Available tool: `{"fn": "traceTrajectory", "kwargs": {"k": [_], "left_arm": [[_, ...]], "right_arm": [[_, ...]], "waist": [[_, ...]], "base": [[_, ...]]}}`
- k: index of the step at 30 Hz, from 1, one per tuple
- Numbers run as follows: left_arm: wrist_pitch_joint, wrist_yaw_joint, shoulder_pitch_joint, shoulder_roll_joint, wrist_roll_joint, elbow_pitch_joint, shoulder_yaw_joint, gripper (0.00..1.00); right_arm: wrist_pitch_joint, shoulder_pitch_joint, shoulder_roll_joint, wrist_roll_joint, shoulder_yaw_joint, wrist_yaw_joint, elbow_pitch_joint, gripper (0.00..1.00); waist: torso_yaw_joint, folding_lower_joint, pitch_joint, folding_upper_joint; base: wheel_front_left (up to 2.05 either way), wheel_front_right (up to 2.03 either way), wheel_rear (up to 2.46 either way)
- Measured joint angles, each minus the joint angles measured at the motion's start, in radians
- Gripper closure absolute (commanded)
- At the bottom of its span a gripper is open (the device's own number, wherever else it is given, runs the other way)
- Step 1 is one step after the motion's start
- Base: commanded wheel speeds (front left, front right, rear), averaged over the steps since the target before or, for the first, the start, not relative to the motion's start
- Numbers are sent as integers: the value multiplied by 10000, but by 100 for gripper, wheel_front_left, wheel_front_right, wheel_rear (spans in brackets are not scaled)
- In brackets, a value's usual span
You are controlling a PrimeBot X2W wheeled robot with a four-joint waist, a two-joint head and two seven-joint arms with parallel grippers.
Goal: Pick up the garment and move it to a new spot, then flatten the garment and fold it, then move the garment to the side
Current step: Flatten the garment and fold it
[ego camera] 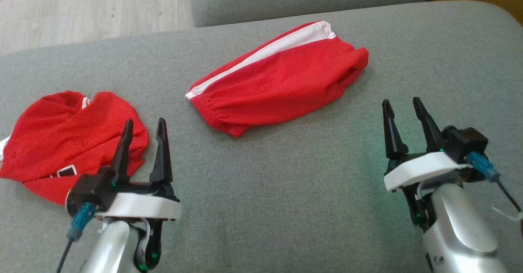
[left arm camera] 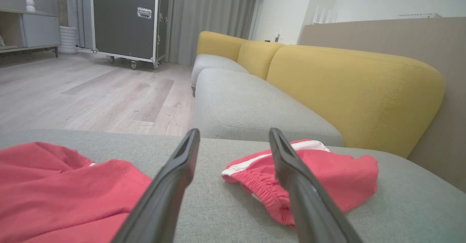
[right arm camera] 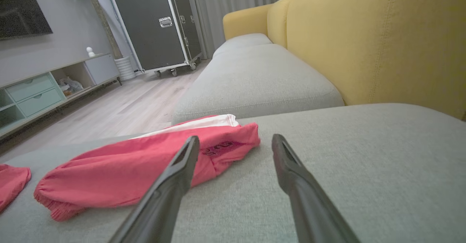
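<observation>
A red garment with a white side stripe and an elastic waistband lies folded lengthwise on the grey sofa cushion, mid-view and slightly far. My left gripper hovers open at the lower left, short of it and empty. My right gripper stands open and empty at the lower right, just right of the garment's far end. The left wrist view has the garment beyond the open left gripper. In the right wrist view the garment lies left of the open right gripper.
A second red garment lies crumpled at the cushion's left, partly behind my left fingers; it also appears low in the left wrist view. Another grey seat and a yellow backrest lie beyond. Wood floor is past the far edge.
</observation>
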Motion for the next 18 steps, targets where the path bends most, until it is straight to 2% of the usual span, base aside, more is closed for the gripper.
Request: {"fn": "traceTrajectory", "kwargs": {"k": [5,10,13,18], "left_arm": [[-2,-299,-24,-265,295,-4,435,0],[0,-658,-206,-560,612,128,510,0],[-2,-828,-496,-702,723,270,508,0],[-2,-1020,-821,-895,821,437,472,0]], "right_arm": [[0,-115,113,-196,-405,0,-500,0],[6,-580,94,-502,-1246,0,-792,0],[332,-1307,-130,-514,-1760,0,-848,0],[1168,-2347,-575,-495,-1893,0,-665,0]], "waist": [[43,0,210,0],[245,1,562,0],[489,1,758,0],[889,2,1042,0]], "base": [[0,0,0],[0,0,0],[0,0,0],[0,0,0]]}}
